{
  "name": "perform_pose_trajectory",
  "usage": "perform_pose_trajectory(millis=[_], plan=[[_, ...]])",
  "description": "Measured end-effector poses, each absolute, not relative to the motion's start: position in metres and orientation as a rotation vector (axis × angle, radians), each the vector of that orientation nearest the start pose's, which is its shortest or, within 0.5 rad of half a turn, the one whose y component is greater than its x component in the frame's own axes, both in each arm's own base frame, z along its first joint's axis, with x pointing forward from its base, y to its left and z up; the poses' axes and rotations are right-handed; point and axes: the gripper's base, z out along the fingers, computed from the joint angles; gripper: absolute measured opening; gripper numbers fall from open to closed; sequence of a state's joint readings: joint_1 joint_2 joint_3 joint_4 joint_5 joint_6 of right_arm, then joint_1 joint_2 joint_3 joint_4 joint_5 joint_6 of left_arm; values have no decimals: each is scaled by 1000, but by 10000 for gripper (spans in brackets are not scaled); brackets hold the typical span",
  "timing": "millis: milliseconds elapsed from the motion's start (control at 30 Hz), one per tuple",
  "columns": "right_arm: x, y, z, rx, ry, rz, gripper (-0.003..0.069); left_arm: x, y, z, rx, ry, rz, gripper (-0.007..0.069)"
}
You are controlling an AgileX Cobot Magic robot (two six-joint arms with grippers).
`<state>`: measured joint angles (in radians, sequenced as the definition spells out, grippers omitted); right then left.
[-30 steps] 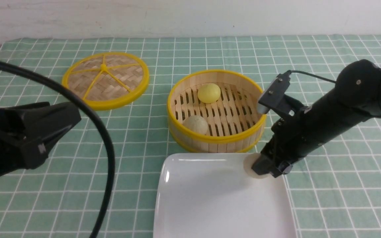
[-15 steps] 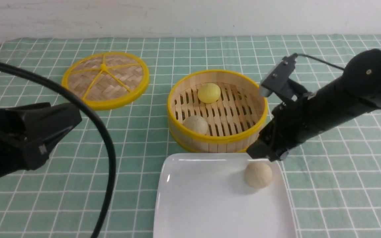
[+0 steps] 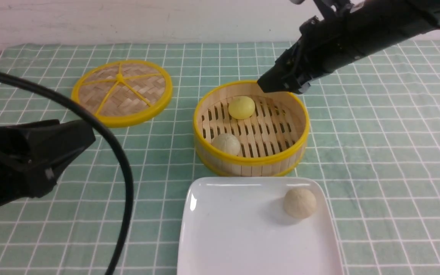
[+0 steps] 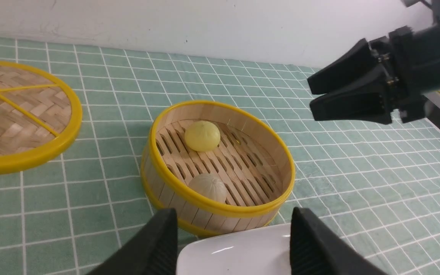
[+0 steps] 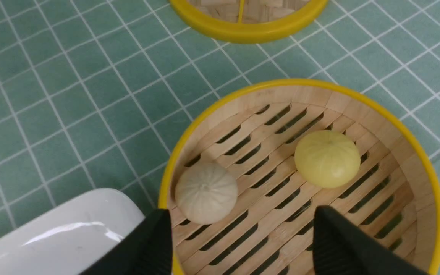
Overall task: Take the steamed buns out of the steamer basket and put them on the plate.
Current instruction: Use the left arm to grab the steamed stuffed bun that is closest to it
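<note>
While your right claw [image 3: 267, 86] hangs in the air over the far rim of the steamer basket [image 3: 251, 162], its fingers are spread wide with nothing between them. Its own wrist camera looks down into the basket past both fingers, and you can see they're clearly apart. The pale yellow bun [image 3: 241, 107] is the closest thing to it, sitting on the slatted floor just below the tips and a touch toward the robot's left. The off-white bun [image 3: 226, 144] is further from that claw, close to the basket's near-left wall on the robot's side. The two buns don't touch each other, and neither touches the claw.

The third one, the beige bun [image 3: 300, 203], is on the white plate [image 3: 243, 236], up near its far right corner. From the right claw that's well apart: the basket lies between them, and the plate's far edge sits just beside the basket's near wall.

Your left claw [image 3: 78, 145] is high up and off to the left, also spread apart and holding nothing. It's well apart from the basket, which is ahead of it and to its right. The woven basket lid [image 3: 122, 93] lies flat on the worktop beyond that claw, further from the robot. A black cable [image 3: 126, 183] loops across right beside it, close to the camera. There's a green checked cloth [image 3: 376, 152] covering the worktop under everything.
</note>
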<state>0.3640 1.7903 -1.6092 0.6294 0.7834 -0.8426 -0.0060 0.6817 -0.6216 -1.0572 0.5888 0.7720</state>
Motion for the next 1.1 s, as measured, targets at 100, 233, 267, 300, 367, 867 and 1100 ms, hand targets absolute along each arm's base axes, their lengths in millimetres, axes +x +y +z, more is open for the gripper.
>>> perform_pose_trajectory(millis=[100,233,267,300,367,867,1100], plan=[[382,185,318,-1032,2093,483,484,134,-48,335,159,1882,-675,417],[396,189,301,-1058,2122,457,484,159,-53,332,169,1977,-755,417],[396,189,300,-1060,2124,454,484,161,-53,334,172,1975,-756,417],[397,189,298,-1064,2127,450,484,167,-54,334,175,1995,-768,417],[399,189,297,-1074,2120,433,484,193,-56,341,216,2035,-779,417],[437,199,266,-1118,2043,334,484,251,-65,346,437,2118,-863,417],[443,202,260,-1121,2086,353,484,253,-66,344,484,2106,-845,417]])
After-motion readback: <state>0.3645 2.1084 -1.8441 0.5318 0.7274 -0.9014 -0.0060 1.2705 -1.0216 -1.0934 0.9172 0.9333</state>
